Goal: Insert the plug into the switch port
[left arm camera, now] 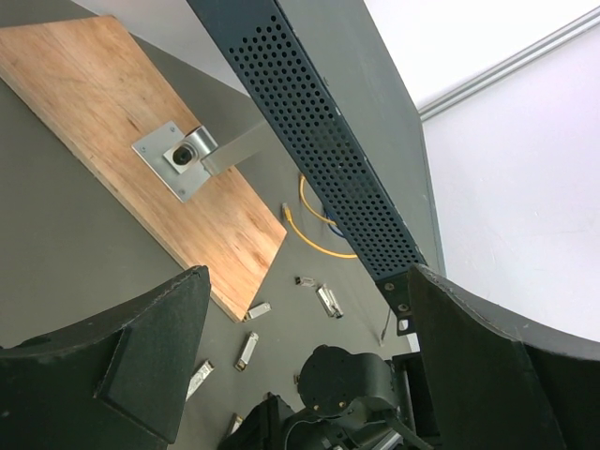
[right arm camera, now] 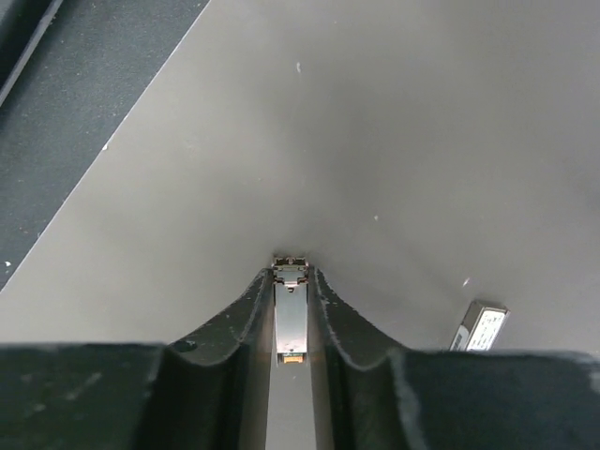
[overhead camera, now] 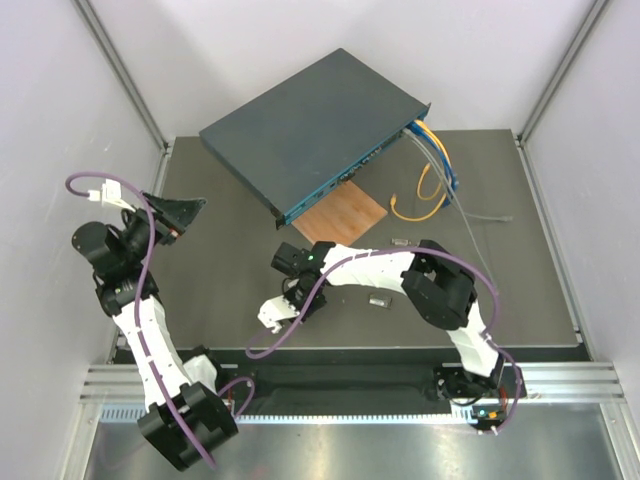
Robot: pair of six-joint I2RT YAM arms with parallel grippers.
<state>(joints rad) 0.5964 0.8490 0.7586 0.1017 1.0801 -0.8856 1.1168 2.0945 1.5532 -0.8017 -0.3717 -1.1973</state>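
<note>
Right tool (right arm camera: pixel 291 276) pinches the slim silvery metal plug (right arm camera: pixel 290 323) by its long flat sides, probably light, rigid and slippery; left tool (left arm camera: pixel 307 272) stands wide apart.

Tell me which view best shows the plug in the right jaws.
Right wrist: the small rectangular silver metal plug lies centred, close-up, between the jaws of the right gripper. Top external hides it under that arm; left wrist shows only loose plugs.

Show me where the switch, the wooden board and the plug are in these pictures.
switch (overhead camera: pixel 305 130), top view, middle of its dark upper face.
wooden board (overhead camera: pixel 343 213), top view, bare middle of the board.
plug (right arm camera: pixel 291 319), right wrist view, its metal body.
</note>
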